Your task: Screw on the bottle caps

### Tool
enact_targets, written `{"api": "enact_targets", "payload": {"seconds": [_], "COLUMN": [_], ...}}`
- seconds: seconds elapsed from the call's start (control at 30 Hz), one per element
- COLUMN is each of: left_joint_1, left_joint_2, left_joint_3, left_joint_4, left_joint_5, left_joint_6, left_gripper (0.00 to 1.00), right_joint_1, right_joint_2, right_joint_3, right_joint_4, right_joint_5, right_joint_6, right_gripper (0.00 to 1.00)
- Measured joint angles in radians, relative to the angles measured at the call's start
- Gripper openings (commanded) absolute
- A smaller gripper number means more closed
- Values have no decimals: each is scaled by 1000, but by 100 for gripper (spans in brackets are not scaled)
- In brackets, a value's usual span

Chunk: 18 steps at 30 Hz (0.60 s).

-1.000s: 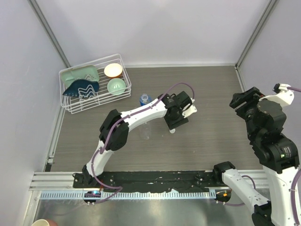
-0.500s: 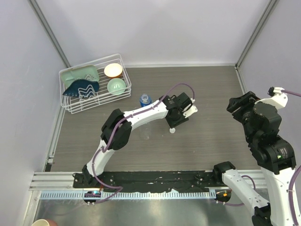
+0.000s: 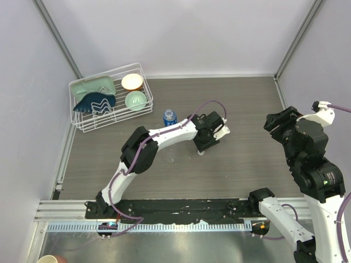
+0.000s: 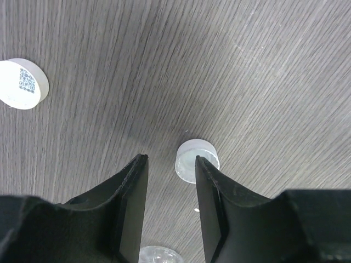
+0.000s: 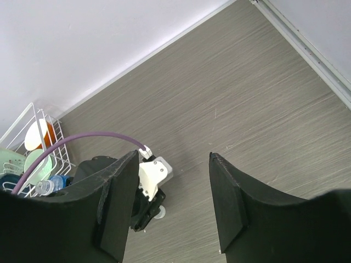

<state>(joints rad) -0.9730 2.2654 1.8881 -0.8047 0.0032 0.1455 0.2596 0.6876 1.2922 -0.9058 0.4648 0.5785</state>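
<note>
Left gripper (image 4: 171,160) has dropped lower and narrowed, but its jaws stand parted and empty. A cap (image 4: 196,160) lies on the table at its right fingertip, so probably no grasp yet. Right gripper (image 5: 174,154) hangs released and empty, and the blue-label bottle (image 3: 169,116) stands uncapped.

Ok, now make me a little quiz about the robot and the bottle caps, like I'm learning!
1. True or false: the left end effector has a white cap pinched between its fingers.
2. Where is the blue-label bottle? A) inside the wire rack. B) standing on the table beside the wire rack. C) lying on its side by the far wall.
3. Fill in: the right end effector is holding ____.
Key: 1 false, the white cap lies on the table just past one fingertip. 2 B. 3 nothing, its fingers stand apart with only air between them.
</note>
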Motion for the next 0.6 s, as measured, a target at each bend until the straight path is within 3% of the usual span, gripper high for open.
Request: {"api": "enact_targets", "payload": {"seconds": [0.23, 0.33, 0.37, 0.4, 0.6], "left_joint_1": [1, 1, 1, 1, 1], "left_joint_2": [17, 17, 17, 17, 17], "left_joint_3": [-6, -8, -10, -10, -11], "left_joint_4": [22, 31, 33, 33, 37], "left_joint_5": [11, 16, 20, 23, 39], "left_joint_6": [-1, -5, -5, -8, -7], "left_gripper": [37, 24, 9, 1, 0], "right_joint_1": [0, 0, 0, 0, 0], "right_joint_2": [0, 0, 0, 0, 0], "right_joint_3": [0, 0, 0, 0, 0], "right_joint_4": [0, 0, 0, 0, 0], "right_joint_5": [-8, -9, -11, -12, -23], "right_joint_6": [-1, -2, -3, -4, -5], "right_gripper": [57, 55, 53, 53, 51]}}
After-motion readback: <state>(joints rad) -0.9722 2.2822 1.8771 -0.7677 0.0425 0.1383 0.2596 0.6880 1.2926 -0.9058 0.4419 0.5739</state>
